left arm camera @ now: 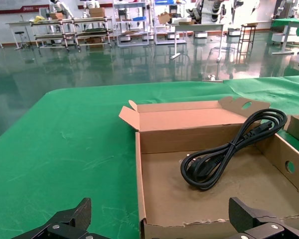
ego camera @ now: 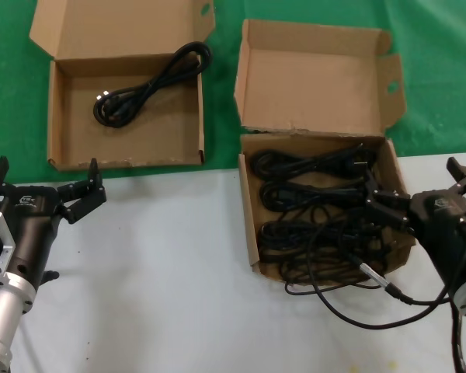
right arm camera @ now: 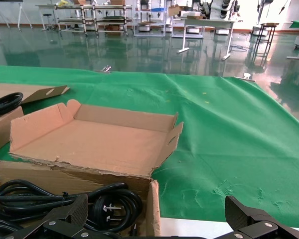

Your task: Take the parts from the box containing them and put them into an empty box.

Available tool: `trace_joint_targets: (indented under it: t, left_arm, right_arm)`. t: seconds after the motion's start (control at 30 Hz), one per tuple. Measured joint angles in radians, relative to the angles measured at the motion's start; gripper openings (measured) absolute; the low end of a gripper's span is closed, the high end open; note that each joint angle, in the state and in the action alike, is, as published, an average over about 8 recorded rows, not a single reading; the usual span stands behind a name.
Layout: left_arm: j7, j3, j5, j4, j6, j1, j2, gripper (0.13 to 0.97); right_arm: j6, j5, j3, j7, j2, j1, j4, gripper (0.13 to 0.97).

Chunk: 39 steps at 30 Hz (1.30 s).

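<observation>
Right pincer point(ego camera: 384, 203) hung wide open, empty, over the cord box point(ego camera: 251, 225); cords point(ego camera: 311, 202) looked light, floppy, tangle-prone, so I'd grab mid-bundle. Left pincer point(ego camera: 43, 186) open, idle over desk point(ego camera: 163, 272).

head: overhead, down | wrists: low, forward | shared: boxes point(ego camera: 126, 116)

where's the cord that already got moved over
In the head view one black power cord lies loose inside the wider, shallower box on the robot's left, running diagonally toward its far right corner, just beyond the open left gripper.
</observation>
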Motion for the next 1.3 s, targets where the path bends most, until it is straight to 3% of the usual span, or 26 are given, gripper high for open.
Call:
trace_joint_targets:
  t: [1.3]
  left_arm:
    - [0.0, 0.0, 0.0, 0.0, 0.0, 0.0, 0.0, 0.966]
  right_arm:
    - [0.0, 0.0, 0.0, 0.0, 0.0, 0.0, 0.0, 0.966]
